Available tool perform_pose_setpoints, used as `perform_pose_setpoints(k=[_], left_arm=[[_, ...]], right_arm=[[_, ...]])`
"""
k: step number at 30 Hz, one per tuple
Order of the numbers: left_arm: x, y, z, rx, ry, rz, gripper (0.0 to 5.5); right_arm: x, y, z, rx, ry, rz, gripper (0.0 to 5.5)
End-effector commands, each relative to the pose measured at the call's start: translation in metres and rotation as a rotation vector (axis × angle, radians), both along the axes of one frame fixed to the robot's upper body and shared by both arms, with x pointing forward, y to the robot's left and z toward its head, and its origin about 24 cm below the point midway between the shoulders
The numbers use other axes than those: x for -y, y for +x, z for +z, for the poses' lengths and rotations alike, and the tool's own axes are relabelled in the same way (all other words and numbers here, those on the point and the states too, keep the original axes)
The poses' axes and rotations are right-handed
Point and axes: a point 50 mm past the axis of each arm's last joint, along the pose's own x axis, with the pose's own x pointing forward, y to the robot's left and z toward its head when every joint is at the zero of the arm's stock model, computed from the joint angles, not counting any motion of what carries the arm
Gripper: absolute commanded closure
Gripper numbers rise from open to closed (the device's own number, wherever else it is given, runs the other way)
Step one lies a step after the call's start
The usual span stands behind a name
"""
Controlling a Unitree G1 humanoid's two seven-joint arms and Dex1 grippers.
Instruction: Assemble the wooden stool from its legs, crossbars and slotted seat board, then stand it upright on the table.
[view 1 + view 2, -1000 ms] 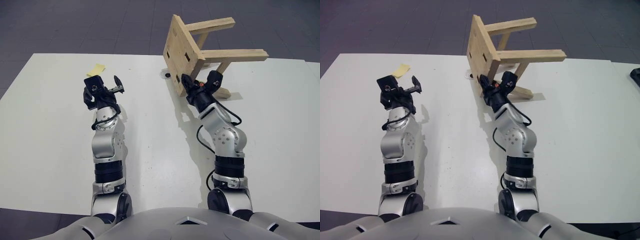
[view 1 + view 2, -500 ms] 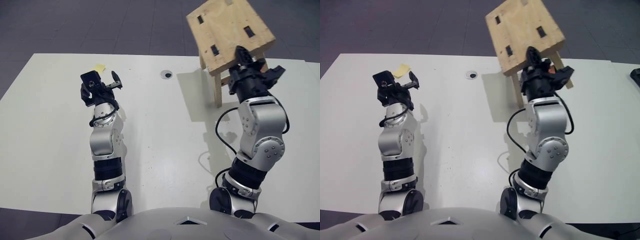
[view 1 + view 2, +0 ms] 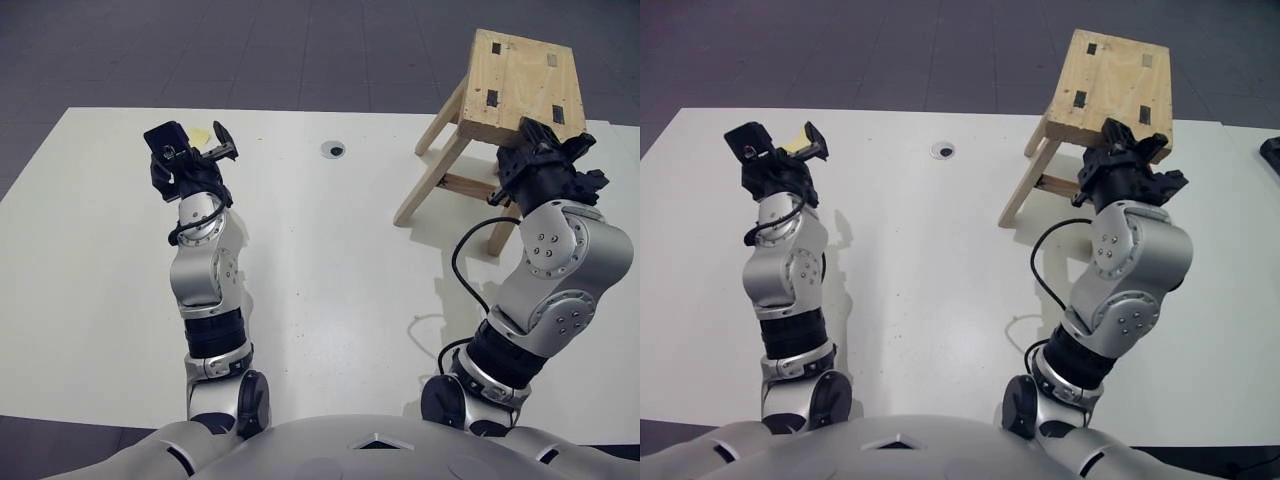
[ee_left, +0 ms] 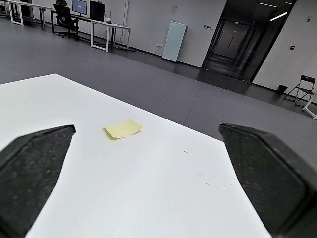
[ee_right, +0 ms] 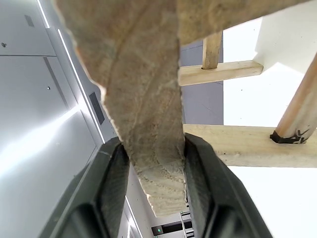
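I have the stool (image 3: 520, 72) standing seat-up on the table (image 3: 320, 290), to my right of the round cable hole (image 3: 332, 150) and about as far back as it, near the far edge. Its slotted seat board is on top and its legs splay down to the white surface. I cannot tell whether every foot is flat, since my own forearm covers the foot farthest to the right of the hole. The right gripper (image 3: 552, 142) is on the side of the stool away from the hole, starting to let go of the edge of the seat board. In the right wrist view both pads (image 5: 115, 191) are still against the timber with no gap, and crossbars show beyond them. The left gripper (image 3: 193, 147) hangs on the other side of the hole, well apart from the stool. Its fingers (image 4: 34, 173) are spread wide with nothing between them, and a yellow note (image 4: 123, 129) lies on the table past them. I judge the stool stiff and fairly light, but top-heavy on its splayed legs. The rough-sawn wood should not slip in the pads. The slotted joints look to me like the weak point, so I would hold it high, at the seat rim or the top of a leg, never by a thin crossbar, and let go gently so that it does not rock.
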Motion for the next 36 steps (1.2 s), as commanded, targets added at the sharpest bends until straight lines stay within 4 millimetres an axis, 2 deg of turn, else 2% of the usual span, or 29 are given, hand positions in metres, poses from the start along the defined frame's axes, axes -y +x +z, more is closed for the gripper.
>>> perform_pose_setpoints(k=[1, 5, 10, 12, 15, 17, 19, 20, 22, 24, 26, 29, 33, 36], left_arm=[[0.000, -0.002, -0.006, -0.022, -0.015, 0.006, 0.10], [0.009, 0.004, -0.008, 0.001, -0.001, -0.022, 0.10], [0.020, 0.015, -0.005, 0.059, 0.045, -0.065, 0.10], [0.020, 0.016, -0.004, 0.068, 0.049, -0.072, 0.10], [0.015, 0.014, -0.004, 0.070, 0.060, -0.079, 0.10], [0.011, 0.013, -0.004, 0.066, 0.070, -0.080, 0.10], [0.009, 0.013, -0.002, 0.068, 0.080, -0.088, 0.10], [0.009, 0.014, 0.001, 0.075, 0.086, -0.092, 0.10], [0.008, 0.015, 0.005, 0.089, 0.093, -0.092, 0.10], [0.005, 0.016, 0.007, 0.099, 0.092, -0.080, 0.10], [0.003, 0.019, 0.012, 0.122, 0.124, -0.084, 0.10], [0.004, 0.021, 0.029, 0.213, 0.237, -0.105, 0.10], [-0.008, 0.024, 0.032, 0.231, 0.247, -0.063, 0.10], [-0.018, 0.025, 0.035, 0.252, 0.262, -0.029, 0.10]], right_arm=[[0.001, -0.007, -0.021, -0.094, -0.041, 0.049, 3.05], [0.002, -0.012, -0.003, 0.151, -0.141, 0.100, 2.44], [-0.001, -0.026, 0.001, 0.430, -0.291, 0.243, 1.66], [-0.003, -0.030, -0.005, 0.472, -0.366, 0.372, 1.30], [-0.003, -0.039, -0.005, 0.633, -0.521, 0.582, 0.77], [0.000, -0.044, 0.003, 0.719, -0.663, 0.760, 0.42], [0.003, -0.047, 0.018, 0.788, -0.782, 0.855, 0.11], [0.005, -0.050, 0.032, 0.866, -0.840, 0.822, 0.11], [0.011, -0.049, 0.055, 0.977, -1.013, 0.627, 0.11], [0.019, -0.035, 0.064, 0.934, -1.204, 0.355, 0.11], [0.023, -0.017, 0.064, 0.824, -1.443, 0.092, 0.11], [0.021, 0.004, 0.048, 0.665, -1.804, -0.109, 0.11], [0.035, 0.022, 0.051, 0.489, -1.888, -0.433, 0.11], [0.054, 0.028, 0.046, 0.325, -1.799, -0.564, 0.11]])
